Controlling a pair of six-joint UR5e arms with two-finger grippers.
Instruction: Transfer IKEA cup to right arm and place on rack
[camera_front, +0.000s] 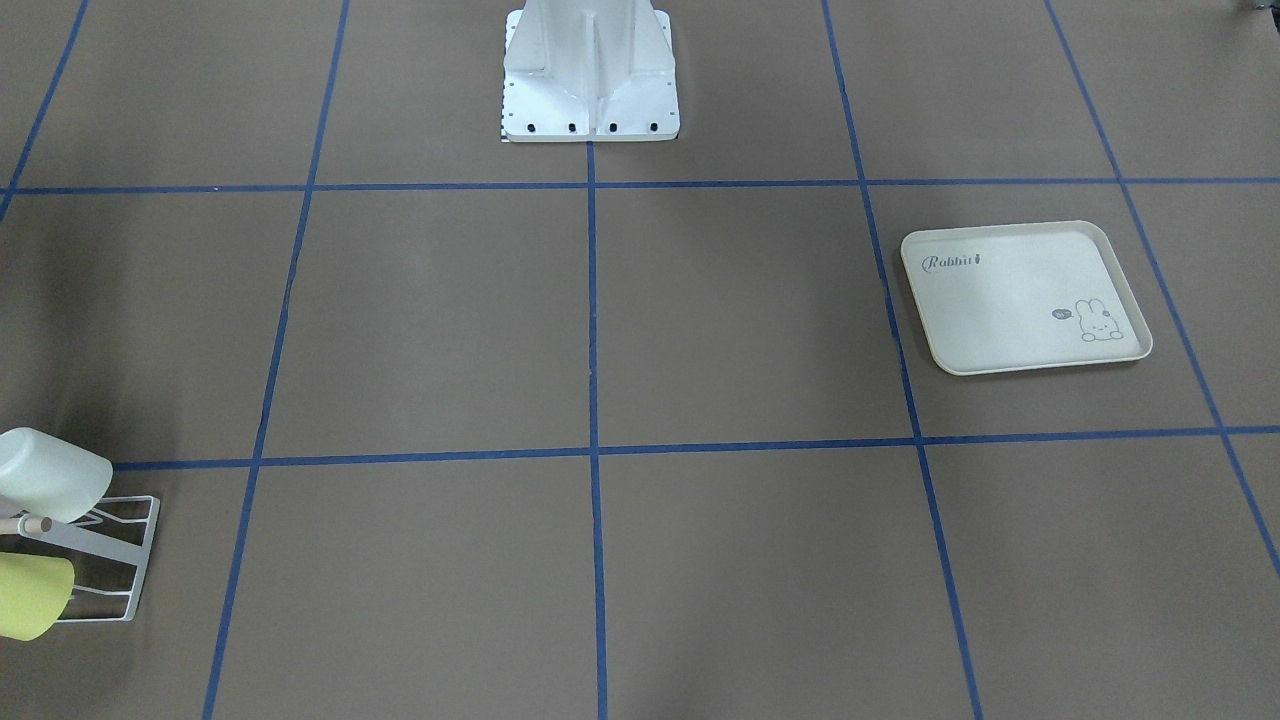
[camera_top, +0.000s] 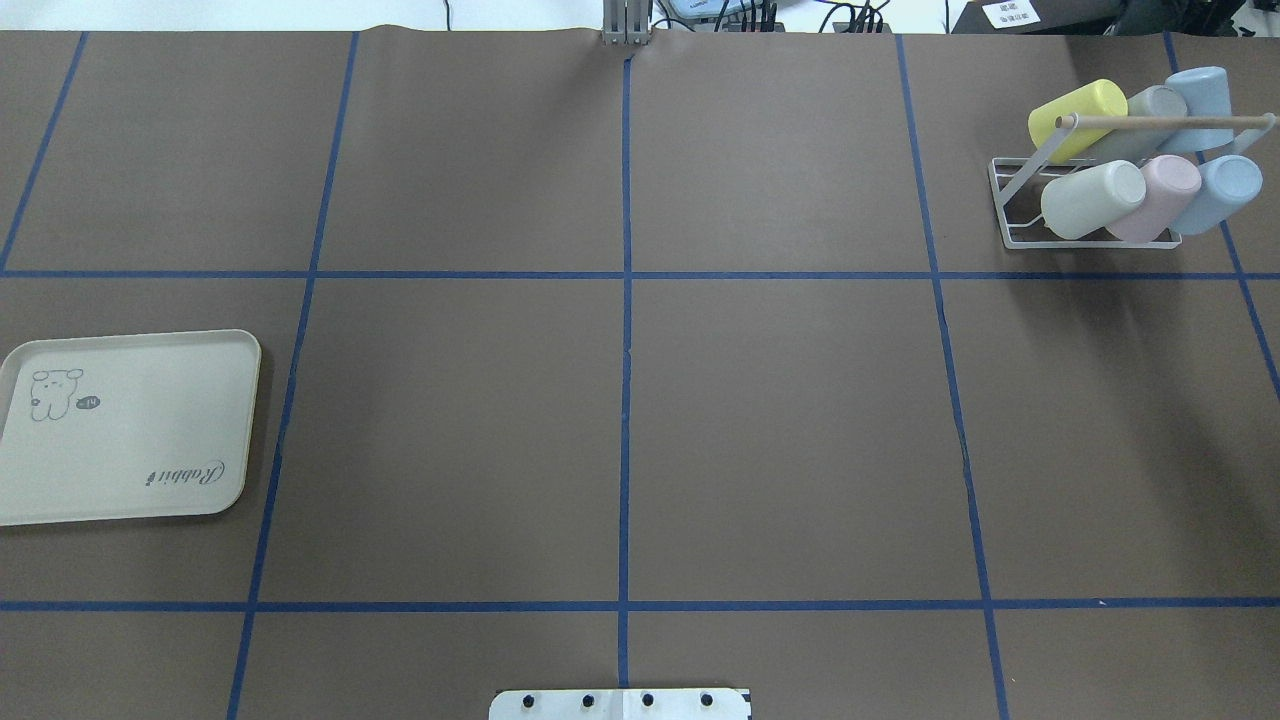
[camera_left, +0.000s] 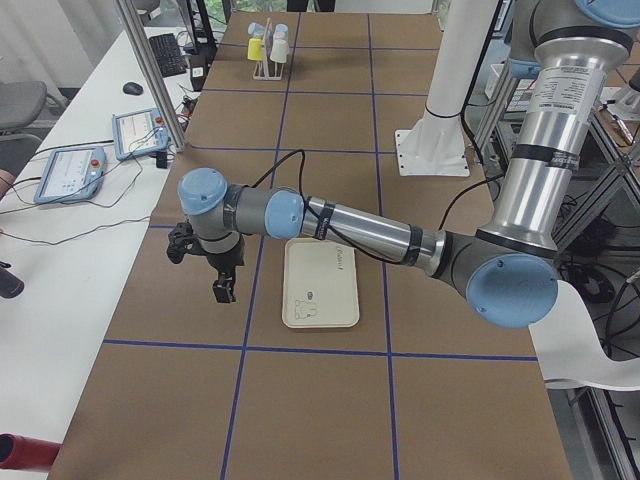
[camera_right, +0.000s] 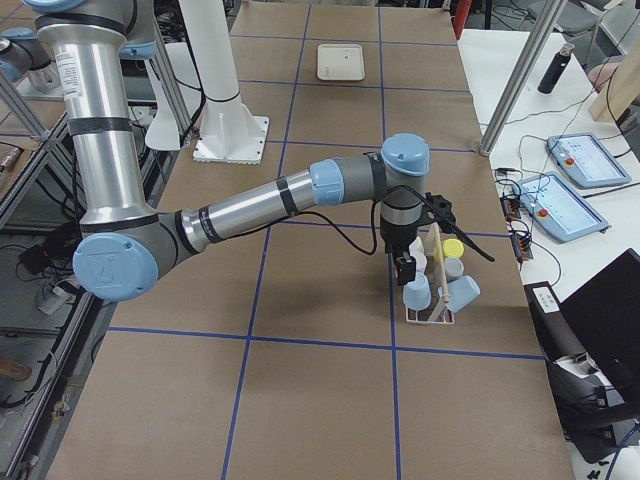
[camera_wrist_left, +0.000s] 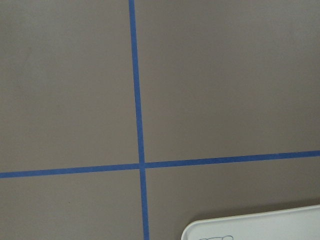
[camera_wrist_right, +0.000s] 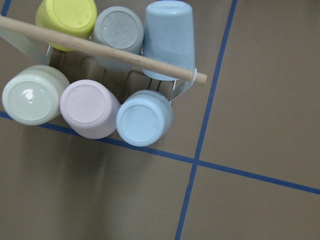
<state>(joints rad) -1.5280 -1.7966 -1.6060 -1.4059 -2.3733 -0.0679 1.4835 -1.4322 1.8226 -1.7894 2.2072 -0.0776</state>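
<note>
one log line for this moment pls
rack: six cups seated | tray: no cups | left gripper: near tray, state unclear | right gripper: at rack, state unclear

Brown counter (camera_top: 780, 430) with blue tape grid (camera_top: 625, 400). White pedestal (camera_front: 590, 80) stands at its edge. Tray (camera_top: 130, 440) lies left of pedestal, rack (camera_wrist_right: 100, 48) far right.

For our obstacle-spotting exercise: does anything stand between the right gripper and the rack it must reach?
Nothing visible does. The right gripper hangs close to the rack with no object between them. Six cups sit on the rack, and its own dowel crosses above them.
</note>
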